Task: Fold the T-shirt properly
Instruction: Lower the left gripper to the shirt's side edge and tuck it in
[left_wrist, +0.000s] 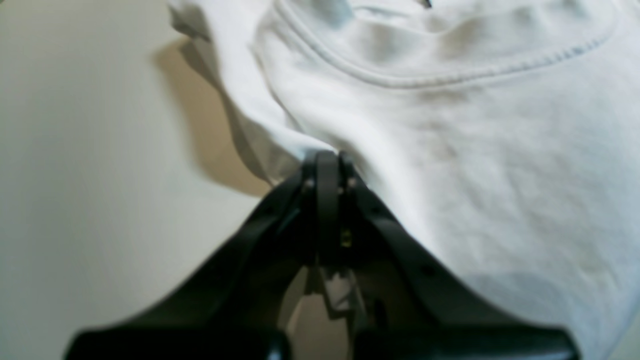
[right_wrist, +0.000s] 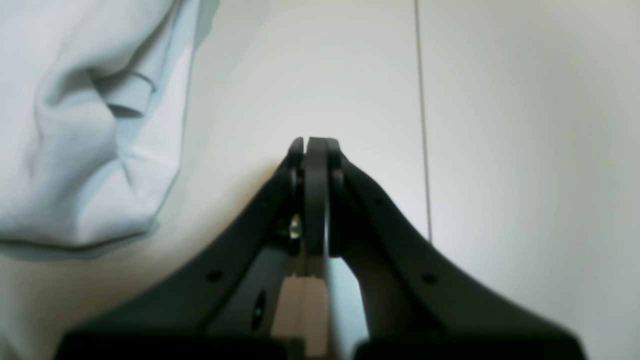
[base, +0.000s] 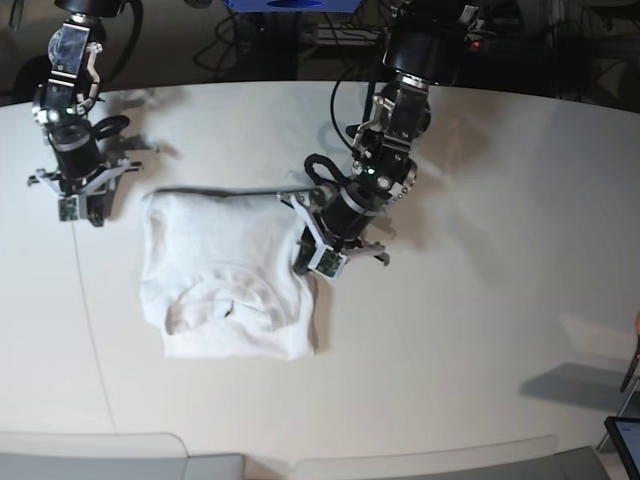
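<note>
Left claw (left_wrist: 327, 157) is clamped on the T-shirt (base: 225, 275) edge, shirt lying partly folded mid-counter (base: 480, 350). Right claw (right_wrist: 315, 142) is closed on nothing, off beside the cloth. Risk: one-sided pulling could drag the whole shirt and spoil the fold.

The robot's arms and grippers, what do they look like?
Both arms are black with silvery metal joint sections and black cables looping alongside. The left gripper and right gripper have matte black, curved, tapering fingers with small screw holes; each wrist carries a small green-marked module.
</note>
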